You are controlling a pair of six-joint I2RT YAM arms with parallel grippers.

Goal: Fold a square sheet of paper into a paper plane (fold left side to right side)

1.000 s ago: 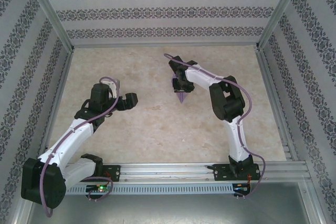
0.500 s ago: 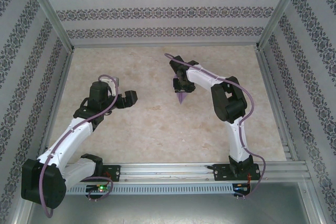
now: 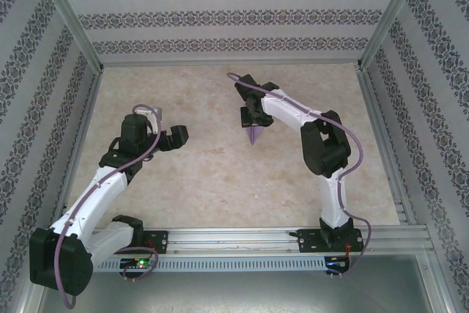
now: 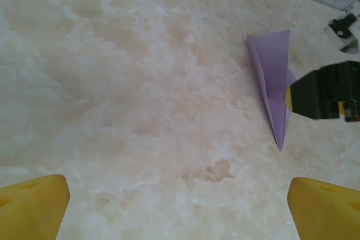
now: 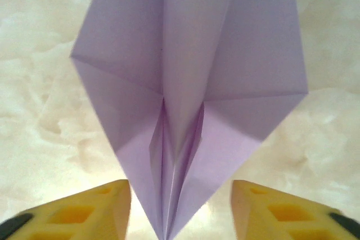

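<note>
The paper plane rests on the marbled surface, right of centre and toward the far side. It is a narrow lavender dart with layered folds meeting along a centre crease. It looks feather-light and limp, easily creased or pushed askew. I judge a gentle pinch across the thicker centre ridge near the narrow end the safest hold, rather than the thin wing edges. The right end effector hangs just over it, its 2 yellow fingers apart on either side of that narrow end, gaps showing, clamping nothing. The left end effector hovers well apart, fingers spread wide and empty.
</note>
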